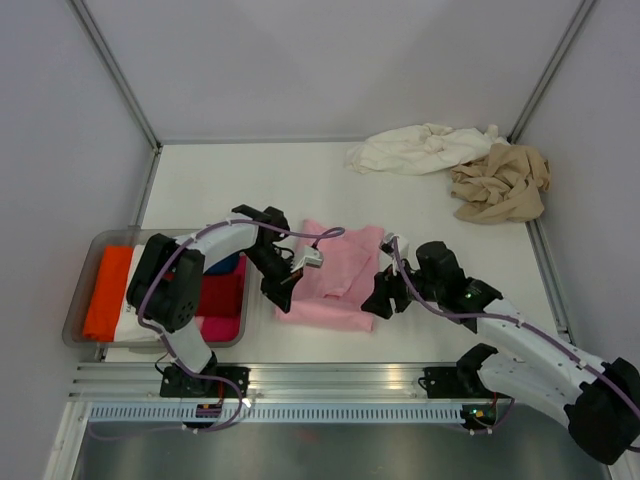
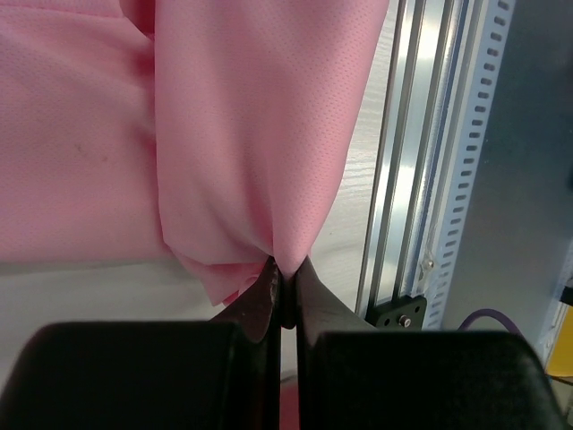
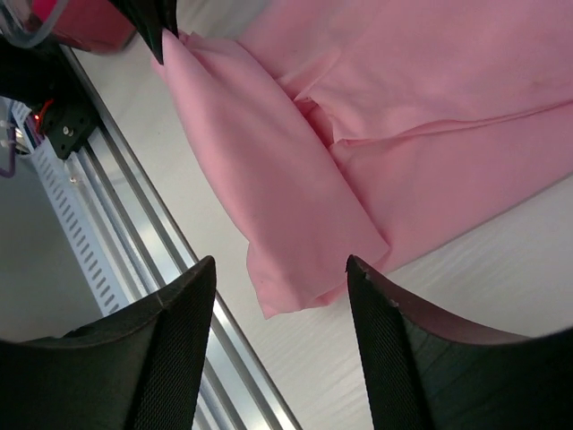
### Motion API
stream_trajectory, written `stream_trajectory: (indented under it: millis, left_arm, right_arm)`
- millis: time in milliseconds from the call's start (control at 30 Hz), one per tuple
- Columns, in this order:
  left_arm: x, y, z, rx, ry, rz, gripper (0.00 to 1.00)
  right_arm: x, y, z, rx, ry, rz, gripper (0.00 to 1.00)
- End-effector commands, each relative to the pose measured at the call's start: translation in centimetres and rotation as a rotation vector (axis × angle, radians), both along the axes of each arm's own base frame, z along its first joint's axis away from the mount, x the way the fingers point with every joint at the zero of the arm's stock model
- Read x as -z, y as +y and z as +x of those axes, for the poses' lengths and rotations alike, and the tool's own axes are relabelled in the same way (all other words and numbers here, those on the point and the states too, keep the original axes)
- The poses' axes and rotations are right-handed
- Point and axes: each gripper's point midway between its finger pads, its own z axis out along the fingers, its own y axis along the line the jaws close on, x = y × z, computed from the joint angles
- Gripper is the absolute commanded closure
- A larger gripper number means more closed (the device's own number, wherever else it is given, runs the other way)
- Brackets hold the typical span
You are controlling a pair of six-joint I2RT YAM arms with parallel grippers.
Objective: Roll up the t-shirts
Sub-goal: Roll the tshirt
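Observation:
A light pink t-shirt (image 1: 335, 272) lies partly folded on the white table between my two arms. My left gripper (image 1: 284, 297) is shut on its near-left corner; in the left wrist view the cloth (image 2: 242, 134) hangs pinched at the tips of the gripper (image 2: 285, 266). My right gripper (image 1: 377, 303) stands open at the near-right corner. In the right wrist view that corner (image 3: 295, 269) lies on the table just past the gripper (image 3: 280, 262), touching neither finger. A cream-white t-shirt (image 1: 420, 148) and a tan t-shirt (image 1: 500, 185) lie crumpled at the back right.
A clear plastic tray (image 1: 82, 290) at the left holds orange, red and blue cloth. The aluminium rail (image 1: 330, 375) runs along the near table edge, close to the pink shirt's front hem. Grey walls close in the back and sides.

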Motion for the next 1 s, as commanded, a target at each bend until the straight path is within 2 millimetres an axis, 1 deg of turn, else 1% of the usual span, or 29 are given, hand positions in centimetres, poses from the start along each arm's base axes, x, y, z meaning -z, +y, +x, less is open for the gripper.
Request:
stream_trajectory:
  millis: [0, 33, 67, 100, 133, 167, 233, 267, 300, 400, 433, 467, 500, 533, 567, 600, 633, 667, 700, 733, 767, 800, 833, 867, 900, 933, 967]
  left_arm:
    - [-1.0, -1.0, 0.7, 0.001, 0.021, -0.063, 0.98]
    - [-1.1, -1.1, 0.9, -0.002, 0.02, -0.063, 0.98]
    - [-1.2, -1.0, 1.0, -0.007, 0.023, -0.065, 0.98]
    - [-1.2, -1.0, 1.1, -0.005, 0.022, -0.065, 0.98]
    - [-1.2, -1.0, 1.2, -0.005, 0.021, -0.065, 0.98]
    - [-1.2, -1.0, 1.2, -0.003, 0.019, -0.067, 0.98]
    - [-1.2, -1.0, 1.1, -0.002, 0.022, -0.069, 0.98]
    - [-1.1, -1.0, 1.1, -0.002, 0.024, -0.07, 0.98]
    - [-1.1, -0.9, 1.1, -0.005, 0.026, -0.069, 0.98]
    - [-1.1, -0.9, 1.0, -0.007, 0.033, -0.073, 0.98]
    - [-1.1, -0.9, 0.9, -0.005, 0.033, -0.075, 0.98]
    - [-1.1, -0.9, 1.0, -0.006, 0.033, -0.077, 0.98]
    - [-1.0, -0.9, 1.0, -0.006, 0.032, -0.075, 0.98]
    - [-1.0, -0.8, 0.9, -0.005, 0.033, -0.075, 0.98]
    - [-1.1, -0.8, 0.9, -0.004, 0.032, -0.076, 0.96]
    - [-1.0, -0.8, 0.9, -0.006, 0.032, -0.075, 0.92]
    - [-1.1, -0.8, 1.0, -0.006, 0.028, -0.076, 0.82]
    - [-1.1, -0.8, 1.0, -0.007, 0.026, -0.078, 0.76]
    - [-1.3, -1.0, 1.2, -0.009, 0.019, -0.082, 0.7]
    - [-1.4, -1.1, 1.4, -0.009, 0.012, -0.083, 0.59]
    - [-1.4, -1.0, 1.5, -0.015, 0.01, -0.076, 0.54]
    - [-1.7, -1.1, 1.8, -0.021, -0.004, -0.08, 0.45]
    - [-1.8, -1.1, 1.9, -0.022, -0.012, -0.084, 0.42]
    - [-1.9, -1.0, 1.9, -0.028, -0.019, -0.085, 0.39]
    - [-2.3, -1.0, 1.9, -0.031, -0.035, -0.094, 0.29]
    - [-2.5, -1.2, 1.9, -0.033, -0.044, -0.108, 0.14]
    - [-2.6, -1.3, 1.7, -0.055, -0.034, -0.105, 0.06]
  right_arm:
    - [0.9, 0.2, -0.1, 0.001, -0.097, -0.022, 0.33]
    - [1.0, 0.6, 0.0, 0.0, -0.125, -0.026, 0.32]
    - [2.1, 0.4, 0.3, 0.021, -0.132, -0.069, 0.31]
    - [2.1, 1.3, -0.2, -0.012, -0.139, -0.081, 0.3]
    - [2.4, 1.5, -0.3, -0.026, -0.126, -0.096, 0.22]
    - [3.1, 1.8, 0.0, -0.03, -0.113, -0.129, 0.22]
    - [3.7, 2.6, -0.5, -0.076, -0.115, -0.167, 0.21]
    - [4.4, 2.7, -0.1, -0.066, -0.111, -0.211, 0.21]
    - [4.8, 3.0, -0.4, -0.075, -0.104, -0.234, 0.21]
    - [6.5, 2.5, -0.7, -0.044, -0.035, -0.284, 0.26]
    - [6.8, 2.3, -0.9, -0.034, -0.019, -0.29, 0.29]
    - [6.9, 2.1, -1.1, -0.019, -0.006, -0.29, 0.43]
    - [6.9, 2.0, -1.1, -0.009, -0.006, -0.289, 0.54]
    - [6.6, 2.0, -0.9, 0.003, -0.015, -0.28, 0.73]
    - [6.2, 2.1, -1.1, 0.0, -0.026, -0.251, 0.79]
    - [5.8, 2.3, -1.1, -0.004, -0.028, -0.223, 0.83]
    - [4.9, 3.1, -1.5, -0.03, -0.026, -0.163, 0.92]
    - [4.7, 3.2, -2.0, -0.039, -0.011, -0.126, 0.94]
    - [4.5, 3.2, -1.9, -0.036, 0.006, -0.094, 0.97]
    - [4.1, 3.5, -2.3, -0.055, 0.03, -0.058, 1.0]
    - [4.3, 3.0, -2.1, -0.033, 0.066, -0.042, 1.0]
    - [4.3, 2.9, -2.2, -0.029, 0.09, -0.026, 1.0]
    - [4.3, 2.8, -2.5, -0.038, 0.125, -0.007, 1.0]
    - [4.4, 2.3, -2.1, -0.004, 0.159, 0.007, 1.0]
    - [4.3, 2.2, -2.1, 0.001, 0.179, 0.018, 1.0]
    - [4.1, 2.2, -2.0, 0.004, 0.191, 0.035, 1.0]
    - [3.8, 2.1, -2.0, 0.001, 0.215, 0.062, 1.0]
